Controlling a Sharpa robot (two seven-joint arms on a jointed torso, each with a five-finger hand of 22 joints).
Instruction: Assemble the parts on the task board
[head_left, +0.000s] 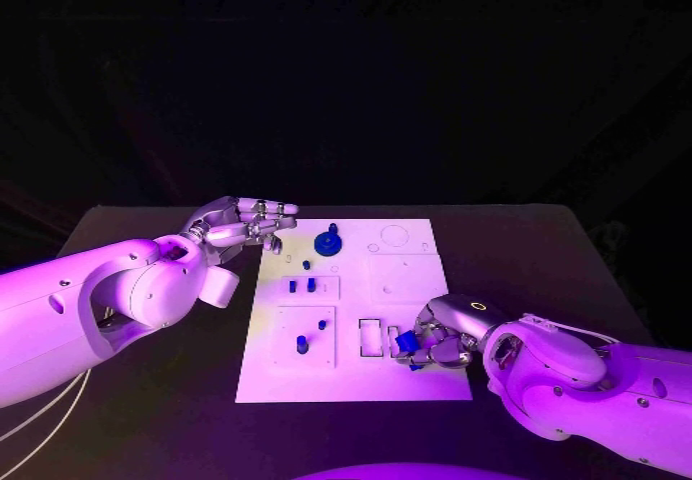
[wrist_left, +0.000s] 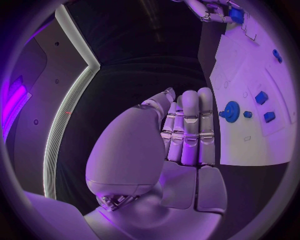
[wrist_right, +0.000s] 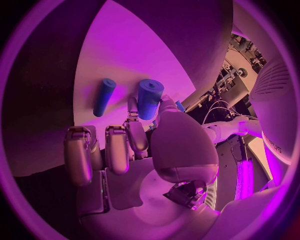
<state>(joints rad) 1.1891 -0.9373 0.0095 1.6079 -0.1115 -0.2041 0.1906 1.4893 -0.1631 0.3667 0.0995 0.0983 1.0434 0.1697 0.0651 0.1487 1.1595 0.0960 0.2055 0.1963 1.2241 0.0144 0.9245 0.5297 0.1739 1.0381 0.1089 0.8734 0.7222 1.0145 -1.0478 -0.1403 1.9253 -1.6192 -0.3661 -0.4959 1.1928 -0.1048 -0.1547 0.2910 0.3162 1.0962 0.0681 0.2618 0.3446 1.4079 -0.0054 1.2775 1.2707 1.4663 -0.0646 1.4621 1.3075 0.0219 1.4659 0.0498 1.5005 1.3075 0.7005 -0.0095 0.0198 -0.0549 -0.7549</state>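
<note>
The white task board (head_left: 418, 270) lies in the middle of the black table. My right hand (head_left: 444, 338) is over its near right part, pinching a short blue cylinder (head_left: 408, 343) between thumb and finger; the right wrist view shows this cylinder (wrist_right: 150, 97) at the fingertips above the board (wrist_right: 125, 45). A second blue cylinder (wrist_right: 104, 96) lies beside it. My left hand (head_left: 238, 225) hovers at the board's far left corner, fingers straight and holding nothing (wrist_left: 187, 130). A round blue gear-like part (head_left: 329, 242) stands near that hand, seen again in the left wrist view (wrist_left: 231, 111).
Along the board's left half are two small blue blocks (head_left: 302, 286) and blue pegs (head_left: 302, 344). The left wrist view shows the blocks (wrist_left: 261, 97) next to the gear. Bare black table (head_left: 159, 400) surrounds the board on all sides.
</note>
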